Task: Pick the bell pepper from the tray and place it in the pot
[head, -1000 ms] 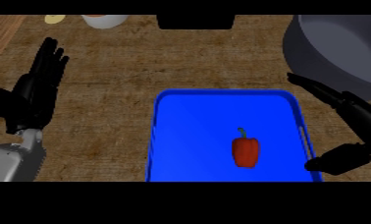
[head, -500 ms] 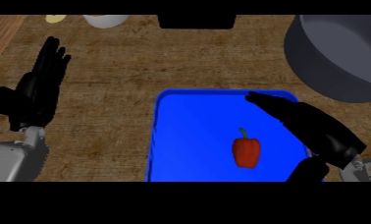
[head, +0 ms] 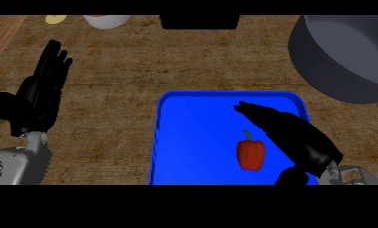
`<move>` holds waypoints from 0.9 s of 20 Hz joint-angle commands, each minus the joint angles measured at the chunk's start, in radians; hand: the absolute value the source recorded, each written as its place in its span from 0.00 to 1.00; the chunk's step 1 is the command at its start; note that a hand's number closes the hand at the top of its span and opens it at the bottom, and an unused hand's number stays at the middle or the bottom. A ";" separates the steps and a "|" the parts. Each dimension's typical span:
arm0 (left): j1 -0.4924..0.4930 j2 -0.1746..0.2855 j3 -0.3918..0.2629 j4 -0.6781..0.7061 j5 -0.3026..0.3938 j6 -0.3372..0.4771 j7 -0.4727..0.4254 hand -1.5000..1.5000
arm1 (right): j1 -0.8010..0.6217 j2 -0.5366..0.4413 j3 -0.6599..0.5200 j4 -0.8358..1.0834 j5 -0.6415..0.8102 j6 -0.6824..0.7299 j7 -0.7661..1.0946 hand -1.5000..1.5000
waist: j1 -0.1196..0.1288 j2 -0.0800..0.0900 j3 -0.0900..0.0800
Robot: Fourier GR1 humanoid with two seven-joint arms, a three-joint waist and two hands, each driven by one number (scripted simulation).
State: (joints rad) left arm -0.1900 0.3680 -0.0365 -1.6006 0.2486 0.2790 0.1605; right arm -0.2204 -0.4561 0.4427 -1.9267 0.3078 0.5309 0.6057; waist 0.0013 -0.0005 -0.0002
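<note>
Black right hand (head: 291, 134) over right half of tray, fingers stretched out straight, nothing held, just right of bell pepper. One bell pepper (head: 250, 155): red, glossy, short dark stem toward far side, lying in blue tray (head: 168, 137), its only content. One grey pot (head: 336, 57) at upper right, off tray, well apart from pepper; inside too dim to tell. Left hand (head: 43, 89) open, resting near left edge. One white bowl (head: 108, 20) at far edge of brown counter (head: 118, 107).

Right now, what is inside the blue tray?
A red bell pepper lies in the blue tray. The open right hand hangs over the tray beside the pepper, hiding the floor underneath; nothing else shows.
</note>
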 commanded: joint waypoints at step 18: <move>-0.002 -0.065 0.093 -0.034 -0.086 -0.093 0.057 0.50 | 0.077 0.160 0.004 0.246 0.377 -0.044 -0.176 0.00 | 0.001 0.000 0.000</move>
State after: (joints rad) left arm -0.2012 0.3069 0.0429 -1.6092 0.1754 0.2029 0.2020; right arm -0.1518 -0.3117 0.4523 -1.7638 0.6194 0.5198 0.4941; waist 0.0005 -0.0003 -0.0001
